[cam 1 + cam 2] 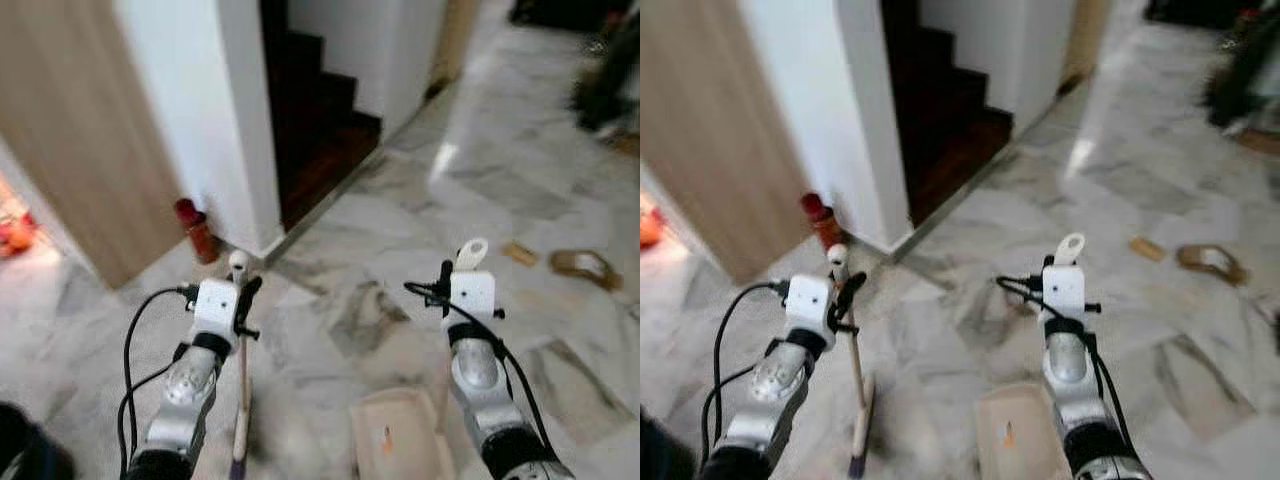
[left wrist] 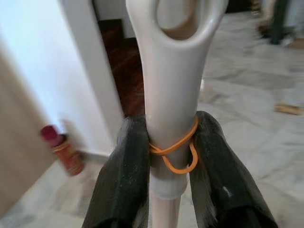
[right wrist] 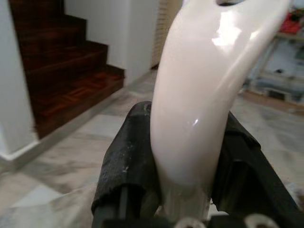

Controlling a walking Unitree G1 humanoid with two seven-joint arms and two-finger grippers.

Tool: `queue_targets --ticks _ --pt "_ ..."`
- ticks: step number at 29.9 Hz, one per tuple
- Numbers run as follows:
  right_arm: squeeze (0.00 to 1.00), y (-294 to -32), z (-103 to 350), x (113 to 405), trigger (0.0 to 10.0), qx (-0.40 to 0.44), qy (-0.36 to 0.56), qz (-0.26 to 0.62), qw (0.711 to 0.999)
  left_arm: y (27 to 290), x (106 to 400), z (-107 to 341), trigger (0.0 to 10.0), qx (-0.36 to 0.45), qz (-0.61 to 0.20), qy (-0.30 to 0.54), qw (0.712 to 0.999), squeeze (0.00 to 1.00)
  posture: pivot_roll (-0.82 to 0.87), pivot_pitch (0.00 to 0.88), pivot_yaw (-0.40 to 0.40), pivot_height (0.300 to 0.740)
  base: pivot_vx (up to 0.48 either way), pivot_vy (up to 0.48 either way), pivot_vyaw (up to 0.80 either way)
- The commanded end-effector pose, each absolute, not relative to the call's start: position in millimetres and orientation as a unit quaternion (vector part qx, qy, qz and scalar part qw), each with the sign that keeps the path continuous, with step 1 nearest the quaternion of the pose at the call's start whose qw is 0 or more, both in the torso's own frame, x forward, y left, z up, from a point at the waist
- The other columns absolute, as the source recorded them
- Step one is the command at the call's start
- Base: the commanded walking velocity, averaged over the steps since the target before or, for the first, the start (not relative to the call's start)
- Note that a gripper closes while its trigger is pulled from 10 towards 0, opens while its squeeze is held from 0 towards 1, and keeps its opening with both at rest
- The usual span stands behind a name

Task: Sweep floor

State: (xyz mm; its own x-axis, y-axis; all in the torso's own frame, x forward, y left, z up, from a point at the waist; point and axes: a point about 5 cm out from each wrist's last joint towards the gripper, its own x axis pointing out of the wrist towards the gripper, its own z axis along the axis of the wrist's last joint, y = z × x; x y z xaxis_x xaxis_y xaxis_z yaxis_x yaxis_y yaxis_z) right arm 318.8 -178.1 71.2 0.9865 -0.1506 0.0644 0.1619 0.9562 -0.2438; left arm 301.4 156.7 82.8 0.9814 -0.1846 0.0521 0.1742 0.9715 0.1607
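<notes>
My left gripper [image 1: 244, 292] is shut on the pale broom handle [image 2: 172, 85], just below its looped top; an orange rubber band [image 2: 180, 154] circles the handle between the fingers. The broom stick [image 1: 243, 385] runs down to a brush head [image 1: 860, 435] on the marble floor. My right gripper [image 1: 447, 278] is shut on the white dustpan handle [image 3: 199, 95], whose loop end [image 1: 470, 252] sticks up above the wrist. The beige dustpan [image 1: 400, 440] rests on the floor below it, with a small orange scrap inside.
Cardboard scraps [image 1: 520, 253] and a brown ring-shaped piece [image 1: 585, 266] lie on the floor ahead right. A red bottle [image 1: 197, 230] stands at the white wall corner [image 1: 235, 120]. Dark wooden stairs [image 1: 320, 110] rise behind it; a wooden panel [image 1: 90, 130] stands left.
</notes>
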Motion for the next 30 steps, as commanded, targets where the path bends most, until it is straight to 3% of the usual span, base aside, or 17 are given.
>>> queue_targets --ticks 1,30 --pt "0.0 -174.4 81.3 323.2 10.0 -0.124 -0.047 -0.075 0.988 159.9 304.2 88.4 10.0 0.088 -0.088 -0.047 0.991 0.0 -0.02 0.0 0.076 0.74 0.0 0.0 -0.8" --pt "0.0 -168.9 84.8 329.1 10.0 -0.118 -0.045 -0.063 0.99 163.0 306.1 92.7 10.0 0.083 -0.078 -0.058 0.992 0.0 0.05 0.0 0.05 0.74 0.0 0.0 -0.8"
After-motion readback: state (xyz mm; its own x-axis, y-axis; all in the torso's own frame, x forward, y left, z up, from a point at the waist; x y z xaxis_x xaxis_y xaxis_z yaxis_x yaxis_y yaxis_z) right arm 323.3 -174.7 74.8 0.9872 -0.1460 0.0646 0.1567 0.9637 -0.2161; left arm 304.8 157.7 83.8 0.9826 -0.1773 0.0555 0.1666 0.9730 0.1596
